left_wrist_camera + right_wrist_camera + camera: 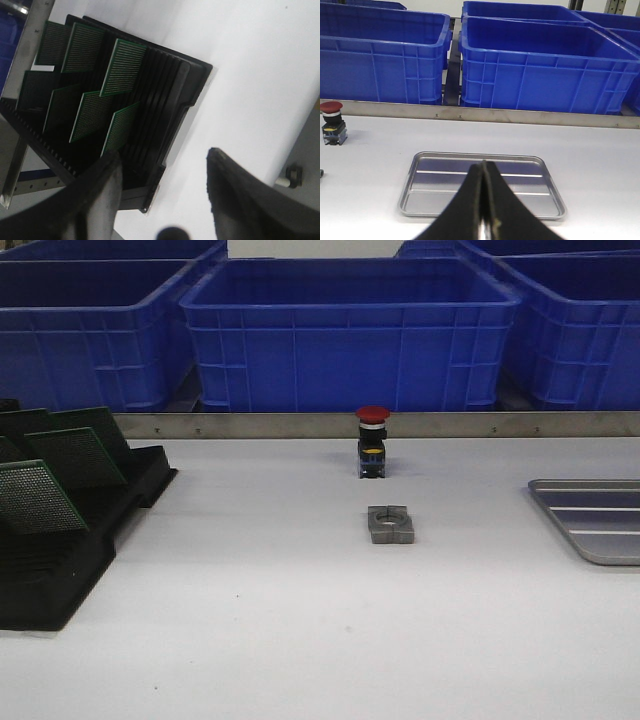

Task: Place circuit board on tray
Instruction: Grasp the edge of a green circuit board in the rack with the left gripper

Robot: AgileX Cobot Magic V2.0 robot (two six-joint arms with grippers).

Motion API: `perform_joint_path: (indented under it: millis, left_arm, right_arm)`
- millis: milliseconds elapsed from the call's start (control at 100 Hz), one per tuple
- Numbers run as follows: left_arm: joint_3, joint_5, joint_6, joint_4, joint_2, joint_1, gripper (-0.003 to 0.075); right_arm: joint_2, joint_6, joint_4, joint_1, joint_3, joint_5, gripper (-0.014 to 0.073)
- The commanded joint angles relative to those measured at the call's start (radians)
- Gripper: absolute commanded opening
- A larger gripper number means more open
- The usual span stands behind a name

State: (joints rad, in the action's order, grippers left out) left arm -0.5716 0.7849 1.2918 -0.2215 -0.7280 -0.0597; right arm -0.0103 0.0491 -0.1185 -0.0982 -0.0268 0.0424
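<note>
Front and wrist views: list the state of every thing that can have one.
Tray: empty, flat on the table.
Circuit boards: standing tilted in the black rack.
Left pincer: open, holding nothing.
Right pincer: shut, empty.
Middle blue bin: no contents visible.
Red push button: upright on the table.

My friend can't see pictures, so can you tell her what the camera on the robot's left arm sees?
An open claw with nothing in it hangs above a black slotted rack holding several green circuit boards that stand tilted in its slots. The rack sits on a white table.
</note>
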Motion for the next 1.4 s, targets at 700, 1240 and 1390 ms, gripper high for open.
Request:
perform_joint_path:
  millis: [700, 1240, 1390]
  left_arm:
    - [-0.247, -0.218, 0.052, 0.022, -0.600, 0.001, 0.0365]
    - [-0.271, -0.251, 0.049, 0.106, -0.737, 0.025, 0.0078]
    - [-0.271, -0.251, 0.049, 0.134, -0.737, 0.025, -0.0020]
  right_arm:
    - [-0.027, -0.001, -0.010, -0.001, 0.012, -0.075, -0.0061]
    - [-0.027, -0.001, -0.010, -0.001, 0.012, -0.075, -0.0061]
    - [-0.027, -0.001, -0.010, -0.001, 0.012, -0.075, -0.0061]
